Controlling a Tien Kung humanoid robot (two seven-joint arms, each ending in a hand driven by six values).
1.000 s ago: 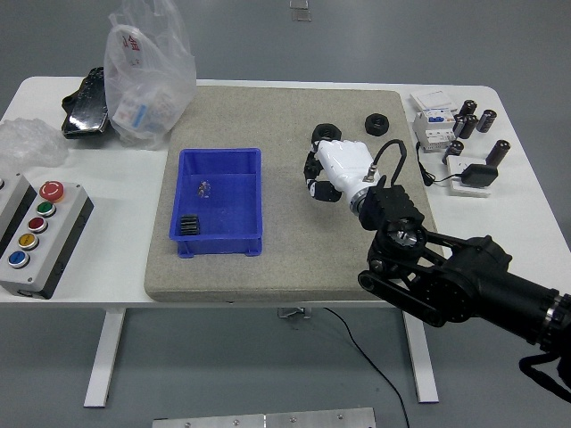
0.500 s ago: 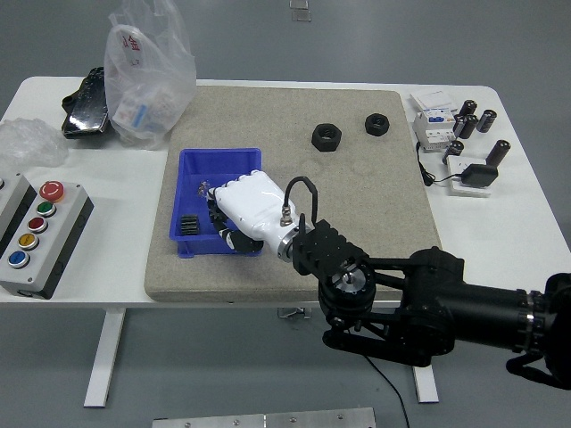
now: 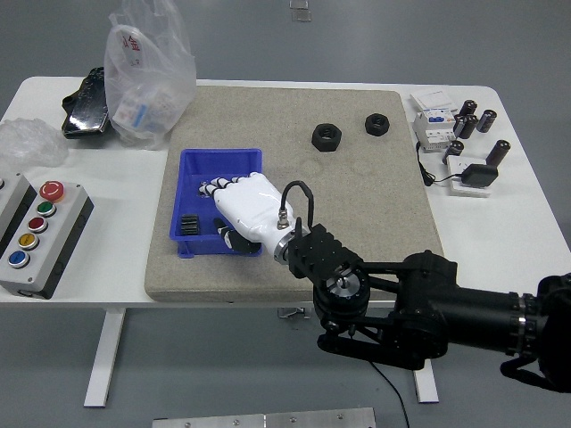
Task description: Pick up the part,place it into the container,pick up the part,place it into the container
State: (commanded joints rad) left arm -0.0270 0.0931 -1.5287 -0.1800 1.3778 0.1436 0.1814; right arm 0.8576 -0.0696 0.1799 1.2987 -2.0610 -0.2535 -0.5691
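Observation:
My right hand (image 3: 223, 210), white with black finger joints, hangs over the middle of the blue container (image 3: 218, 154) on the grey mat. Its fingers (image 3: 211, 187) are stretched out toward the container's left side and I see nothing held in them. A small black ribbed part (image 3: 187, 225) lies in the container's front left corner. Two black hex nuts lie on the mat at the back right, one nearer (image 3: 326, 138) and one farther right (image 3: 377, 124). The hand hides the container's right half.
A button box (image 3: 34, 234) sits at the left table edge. A plastic bag (image 3: 145, 76) and a black object (image 3: 85, 105) stand at the back left. Electrical parts and black cylinders (image 3: 459, 134) lie at the back right, off the mat (image 3: 357, 232).
My right hand has swung from beside the nearer nut leftward to over the blue container. Since half a second ago its fingers have uncurled and spread. Both nuts stay on the mat.

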